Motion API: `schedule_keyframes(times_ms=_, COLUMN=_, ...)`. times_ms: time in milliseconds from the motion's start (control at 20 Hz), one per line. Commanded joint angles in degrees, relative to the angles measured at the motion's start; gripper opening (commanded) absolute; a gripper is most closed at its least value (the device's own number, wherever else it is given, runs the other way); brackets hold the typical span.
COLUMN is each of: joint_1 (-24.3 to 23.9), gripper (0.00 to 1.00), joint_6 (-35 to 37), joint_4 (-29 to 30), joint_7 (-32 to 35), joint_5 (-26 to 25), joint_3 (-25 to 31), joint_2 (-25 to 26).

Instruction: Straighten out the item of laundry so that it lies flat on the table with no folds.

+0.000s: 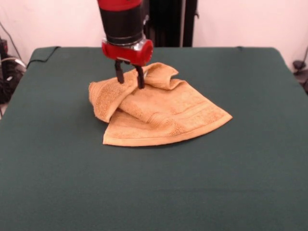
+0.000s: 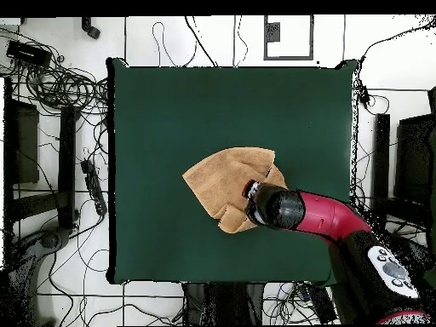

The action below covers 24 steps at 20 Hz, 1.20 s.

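The orange-tan towel point(image 1: 159, 110) lies crumpled and folded over itself near the middle of the dark green table point(image 1: 154, 192). Its far left part is bunched into rolls; its near edge lies flat in a curve. My gripper point(image 1: 129, 75) hangs straight down over the towel's far left folds, its two dark fingers point(image 1: 119, 73) apart with nothing between them, tips at or just above the cloth. In the overhead view the towel point(image 2: 226, 183) shows as a rough fan, and the arm covers the gripper point(image 2: 255, 197) at the towel's right edge. A bit of a white label shows at the fold beside the right finger.
The red and black arm point(image 2: 324, 217) reaches in from the lower right in the overhead view. Cables and dark stands point(image 2: 60, 111) lie on the floor around the table. Bare green cloth surrounds the towel on all sides.
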Motion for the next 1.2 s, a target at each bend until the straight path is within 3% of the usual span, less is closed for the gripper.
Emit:
schedule_keyframes(times_ms=50, joint_1=-0.4, gripper=1.00, joint_6=8.4, joint_4=-0.5, joint_7=-4.8, joint_5=-3.5, joint_3=0.3, joint_2=-2.3)
schedule_keyframes(times_ms=450, joint_1=0.8, gripper=1.00, joint_6=5.0, joint_4=-0.9, joint_7=-2.0, joint_5=-5.5, joint_3=-0.8, joint_2=-1.3)
schedule_keyframes(times_ms=700, joint_1=4.5, gripper=1.00, joint_6=2.0, joint_4=-1.9, joint_7=3.3, joint_5=-6.6, joint_3=-4.7, joint_2=0.7)
schedule_keyframes(times_ms=1200, joint_1=4.7, gripper=1.00, joint_6=-0.3, joint_4=-2.7, joint_7=3.5, joint_5=-4.9, joint_3=-2.5, joint_2=3.8)
